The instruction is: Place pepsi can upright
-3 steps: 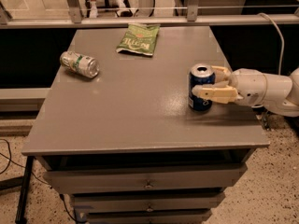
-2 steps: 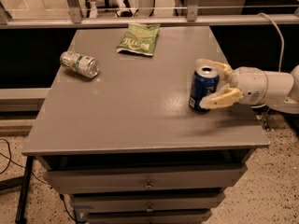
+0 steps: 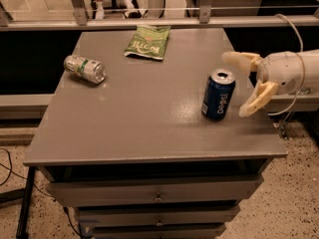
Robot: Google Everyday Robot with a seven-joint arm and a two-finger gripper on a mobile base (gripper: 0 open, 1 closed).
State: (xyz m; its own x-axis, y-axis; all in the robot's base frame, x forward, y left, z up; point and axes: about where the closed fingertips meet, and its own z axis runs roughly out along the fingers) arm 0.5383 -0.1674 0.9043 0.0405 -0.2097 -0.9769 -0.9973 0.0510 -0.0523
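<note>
Gripper [image 3: 235, 85] status: we read it as open; its two cream fingers [image 3: 257, 97] are spread wide apart and touch nothing. We locate the gripper at 3 o'clock from the pepsi can [image 3: 218, 94], just beside it but clear of it, over the right margin of the table [image 3: 144, 128]; one finger lies at about 1 o'clock of the can's top, the other slants down at about 4 o'clock of the can body. We see the white arm housing [image 3: 291, 72] behind the fingers, entering from the right border of the view; a pale cable [image 3: 291, 26] arcs above it.

Pepsi can position: we find it standing upright on the grey tabletop, silver lid facing up, white lettering running down its dark blue side; taking the tabletop centre as the dial, it sits at about 4 o'clock, near the right edge; nothing grips it.

Other items on the same dial: a silver-and-green can [image 3: 84, 68] lies on its side at 10 o'clock, near the left edge, well apart from the pepsi can; a green snack bag [image 3: 147, 42] lies flat at 12 o'clock, near the far edge. Below the tabletop we note a stack of grey drawers [image 3: 157, 193].
</note>
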